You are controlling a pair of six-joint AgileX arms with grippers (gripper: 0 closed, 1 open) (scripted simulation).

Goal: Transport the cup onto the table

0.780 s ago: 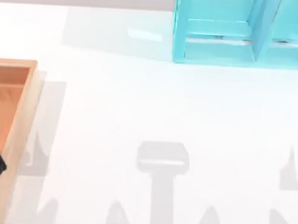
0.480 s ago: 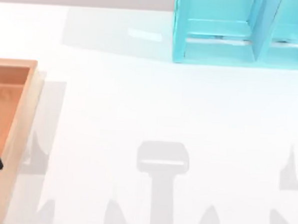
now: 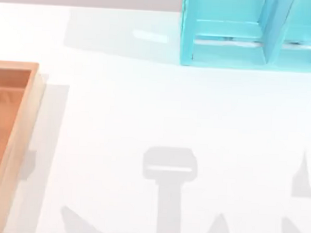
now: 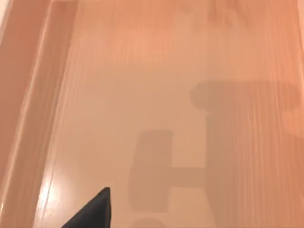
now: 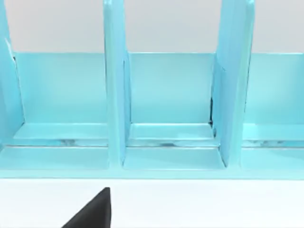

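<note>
Part of the left gripper (image 4: 93, 214) is showing as a dark tip, and it is hanging over the wooden floor of the tray (image 4: 156, 85). I cannot tell if this gripper is wide or narrow. Under it, gray shadows are lying on the wood, and the tray's raised side is running along next to it.

Part of the right gripper (image 5: 94, 212) is showing as a dark tip too. I cannot tell if this one is wide or narrow either. Right below it the white table (image 5: 199, 204) is lying flat. Past that, the blue shelf (image 5: 116, 95) is standing on the table, with its open boxes facing the gripper.

From above, the tray (image 3: 25, 120) is sitting at the table's (image 3: 145, 105) left side and the shelf (image 3: 226, 52) is standing at the far right.

I cannot tell where the cup is.
</note>
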